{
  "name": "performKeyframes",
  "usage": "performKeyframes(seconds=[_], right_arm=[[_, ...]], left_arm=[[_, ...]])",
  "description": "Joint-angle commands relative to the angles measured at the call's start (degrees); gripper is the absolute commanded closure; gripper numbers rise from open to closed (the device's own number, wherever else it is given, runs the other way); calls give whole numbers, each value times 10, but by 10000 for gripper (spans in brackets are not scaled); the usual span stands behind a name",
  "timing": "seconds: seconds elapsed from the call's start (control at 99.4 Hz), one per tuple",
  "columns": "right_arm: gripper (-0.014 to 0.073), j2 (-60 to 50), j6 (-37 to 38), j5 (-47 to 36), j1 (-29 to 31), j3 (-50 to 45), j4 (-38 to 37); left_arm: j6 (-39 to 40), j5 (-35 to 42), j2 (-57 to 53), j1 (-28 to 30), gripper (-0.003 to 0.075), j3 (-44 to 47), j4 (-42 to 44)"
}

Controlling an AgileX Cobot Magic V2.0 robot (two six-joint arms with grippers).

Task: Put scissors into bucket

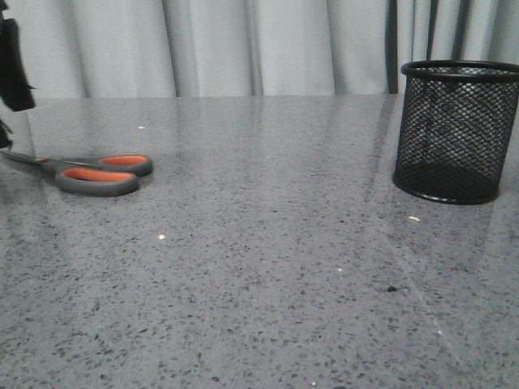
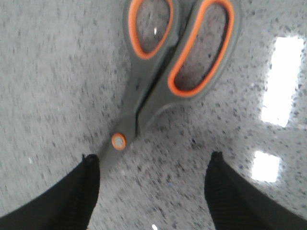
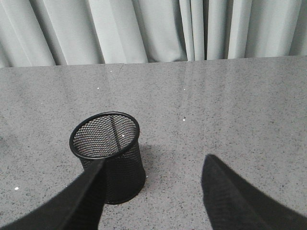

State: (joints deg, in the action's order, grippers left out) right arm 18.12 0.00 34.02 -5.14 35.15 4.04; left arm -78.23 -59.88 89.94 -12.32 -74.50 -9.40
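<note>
The scissors lie flat on the grey table at the left, handles pointing right, blades running off toward the left edge. In the left wrist view the scissors lie just beyond my left gripper, which is open and low over the blade end; the pivot screw sits near the left fingertip. Only a dark part of the left arm shows in the front view. The black mesh bucket stands upright at the right. My right gripper is open and empty, hovering above and beside the bucket.
The speckled grey table runs back to a pale curtain. Small white crumbs lie near the bucket and mid-table.
</note>
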Motion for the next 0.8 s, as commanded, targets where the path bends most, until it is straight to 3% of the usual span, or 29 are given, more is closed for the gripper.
performKeyframes(seconds=[0.0,0.342,0.473,0.794], right_arm=[[199,12,-4,-46,0,20,2],[199,12,-4,-36,0,20,2],[199,12,-4,-36,0,18,2],[199,12,-4,-32,0,17,2]], left_arm=[[-47,-8,6,-6,278,-44,-24],[-72,-45,81,-6,278,-104,-43],[-129,-60,90,-6,278,-104,-56],[-130,-68,112,-3,278,-108,-55]])
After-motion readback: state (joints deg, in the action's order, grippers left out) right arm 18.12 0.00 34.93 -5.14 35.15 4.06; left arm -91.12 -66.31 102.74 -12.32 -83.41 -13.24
